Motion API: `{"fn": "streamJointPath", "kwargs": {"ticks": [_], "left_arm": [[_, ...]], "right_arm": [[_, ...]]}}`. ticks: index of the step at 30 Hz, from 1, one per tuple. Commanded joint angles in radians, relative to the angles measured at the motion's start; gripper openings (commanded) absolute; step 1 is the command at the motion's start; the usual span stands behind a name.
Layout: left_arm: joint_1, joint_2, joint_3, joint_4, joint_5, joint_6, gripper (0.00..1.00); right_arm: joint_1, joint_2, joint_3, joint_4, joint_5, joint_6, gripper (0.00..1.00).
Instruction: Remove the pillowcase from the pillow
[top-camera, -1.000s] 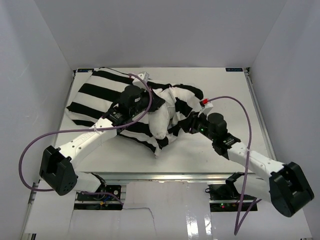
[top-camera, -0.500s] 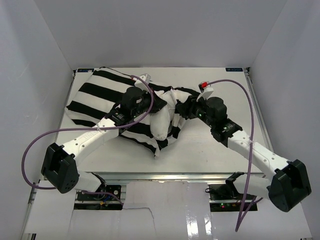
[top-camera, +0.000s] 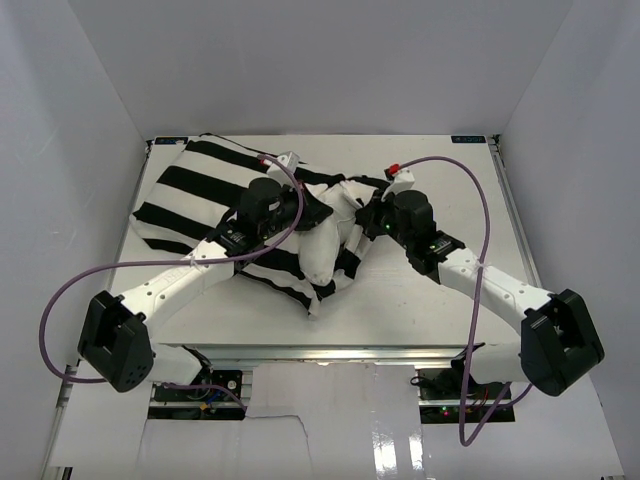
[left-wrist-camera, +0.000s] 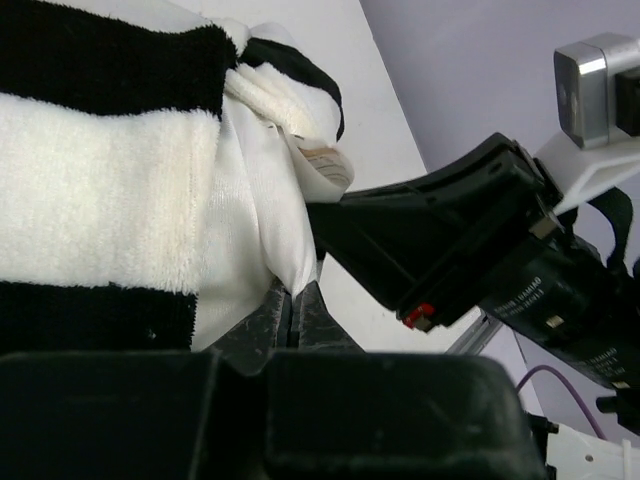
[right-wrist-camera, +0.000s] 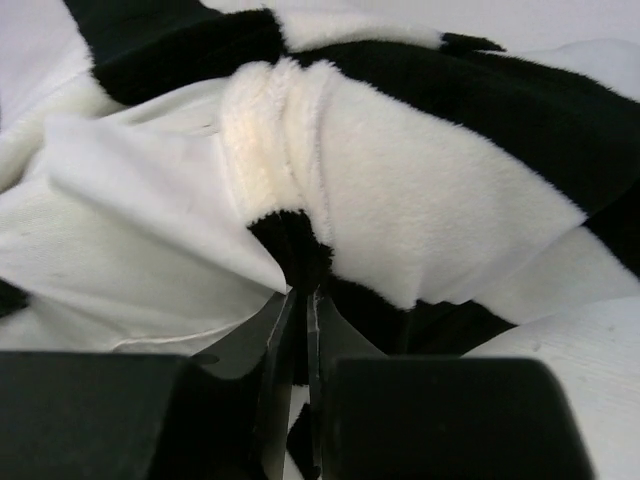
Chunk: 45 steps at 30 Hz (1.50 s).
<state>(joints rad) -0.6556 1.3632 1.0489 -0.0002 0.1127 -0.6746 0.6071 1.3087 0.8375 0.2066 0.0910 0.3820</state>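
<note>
The pillow (top-camera: 322, 250) is found at the middle of the tabletop (top-camera: 400, 300), a plump off-white mass partly pulled out of the pillowcase (top-camera: 190, 195). The black-and-white striped pillowcase is spread from the far left corner toward the middle. Its bunched open end is wrapped around the pillow on the far side and on the side toward the near edge.

The left arm (top-camera: 170, 280) is stretched from the near left corner across the striped cloth. In the left wrist view the left fingers (left-wrist-camera: 300, 312) are seen clenched on a fold of the plain white pillow cloth, just beside the fuzzy striped cover. The black body of the other arm's hand is seen close in front of them.

The right arm (top-camera: 490, 285) is reached in from the near right corner. In the right wrist view the right fingers (right-wrist-camera: 290, 318) are seen pinched together on a black-striped fold at the edge of the pillowcase, with plain white pillow cloth lying to the left of that fold.

In the top view the two sets of fingers are held near each other over the far part of the pillow. A purple cable (top-camera: 470, 190) is looped above the right arm.
</note>
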Motion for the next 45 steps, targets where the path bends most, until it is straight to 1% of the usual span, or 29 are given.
{"fn": "streamJointPath", "kwargs": {"ticks": [1, 5, 6, 8, 10, 11, 14, 16, 22, 26, 27, 28, 29, 31, 32, 33, 34, 35, 36, 37, 40, 41, 43, 45], "left_arm": [[0.007, -0.116, -0.013, 0.068, 0.079, -0.016, 0.00], [0.005, -0.174, -0.043, -0.029, 0.114, 0.012, 0.00], [0.007, -0.185, -0.052, -0.055, 0.119, 0.027, 0.00], [0.007, -0.208, -0.069, -0.072, 0.154, 0.040, 0.00], [0.005, -0.222, -0.079, -0.076, 0.209, 0.047, 0.00], [0.005, -0.236, -0.082, -0.092, 0.215, 0.049, 0.00], [0.005, -0.260, -0.098, -0.112, 0.211, 0.061, 0.00], [0.007, -0.283, -0.098, -0.122, 0.209, 0.073, 0.00], [0.007, -0.326, -0.087, -0.116, 0.263, 0.070, 0.00], [0.007, -0.339, -0.079, -0.046, 0.289, 0.058, 0.00], [0.005, -0.328, -0.066, -0.035, 0.274, 0.058, 0.00], [0.007, -0.319, -0.058, -0.034, 0.260, 0.058, 0.00], [0.007, -0.306, -0.050, -0.032, 0.218, 0.058, 0.00], [0.007, -0.268, -0.038, -0.012, 0.182, 0.049, 0.00], [0.007, -0.256, -0.038, -0.008, 0.171, 0.044, 0.00], [0.007, -0.240, -0.035, 0.037, 0.153, 0.041, 0.00], [0.007, -0.211, -0.023, 0.042, 0.144, 0.040, 0.00], [0.007, -0.194, -0.010, 0.046, 0.136, 0.043, 0.00], [0.007, -0.176, 0.003, 0.042, 0.113, 0.046, 0.00], [0.007, -0.141, 0.020, 0.039, 0.101, 0.050, 0.00], [0.008, -0.096, 0.091, 0.029, 0.076, 0.066, 0.00], [0.010, -0.066, 0.130, 0.020, 0.068, 0.070, 0.00], [0.008, -0.036, 0.169, 0.006, 0.042, 0.078, 0.00], [0.010, -0.003, 0.204, 0.006, 0.021, 0.083, 0.00]], "right_arm": [[-0.013, 0.015, 0.014, 0.056, 0.131, 0.018, 0.08], [-0.102, 0.027, 0.063, 0.034, 0.156, 0.054, 0.08], [-0.151, 0.044, 0.072, 0.034, 0.147, 0.063, 0.08], [-0.206, 0.084, 0.106, 0.024, 0.128, 0.077, 0.08], [-0.236, 0.107, 0.115, 0.037, 0.112, 0.072, 0.08], [-0.259, 0.124, 0.106, 0.071, 0.107, 0.070, 0.08], [-0.312, 0.167, 0.115, 0.086, 0.067, 0.086, 0.08], [-0.332, 0.190, 0.138, 0.088, 0.041, 0.093, 0.08], [-0.383, 0.302, 0.234, 0.093, -0.037, 0.101, 0.08], [-0.392, 0.357, 0.273, 0.086, -0.095, 0.116, 0.08], [-0.391, 0.359, 0.261, 0.109, -0.161, 0.120, 0.08], [-0.389, 0.360, 0.253, 0.122, -0.162, 0.121, 0.08], [-0.388, 0.357, 0.246, 0.132, -0.206, 0.121, 0.08], [-0.388, 0.348, 0.227, 0.149, -0.261, 0.107, 0.08], [-0.388, 0.342, 0.229, 0.139, -0.302, 0.097, 0.16], [-0.389, 0.331, 0.230, 0.120, -0.309, 0.072, 0.30], [-0.394, 0.299, 0.230, 0.076, -0.318, 0.066, 0.57], [-0.398, 0.282, 0.229, 0.061, -0.335, 0.060, 0.66], [-0.414, 0.246, 0.229, 0.047, -0.355, 0.052, 0.73], [-0.423, 0.226, 0.230, 0.002, -0.376, 0.049, 0.83], [-0.458, 0.146, 0.219, -0.073, -0.390, 0.046, 0.95], [-0.469, 0.129, 0.213, -0.102, -0.411, 0.046, 0.97], [-0.486, 0.074, 0.189, -0.107, -0.463, 0.072, 0.98], [-0.484, 0.018, 0.117, -0.046, -0.522, 0.106, 0.96]]}}
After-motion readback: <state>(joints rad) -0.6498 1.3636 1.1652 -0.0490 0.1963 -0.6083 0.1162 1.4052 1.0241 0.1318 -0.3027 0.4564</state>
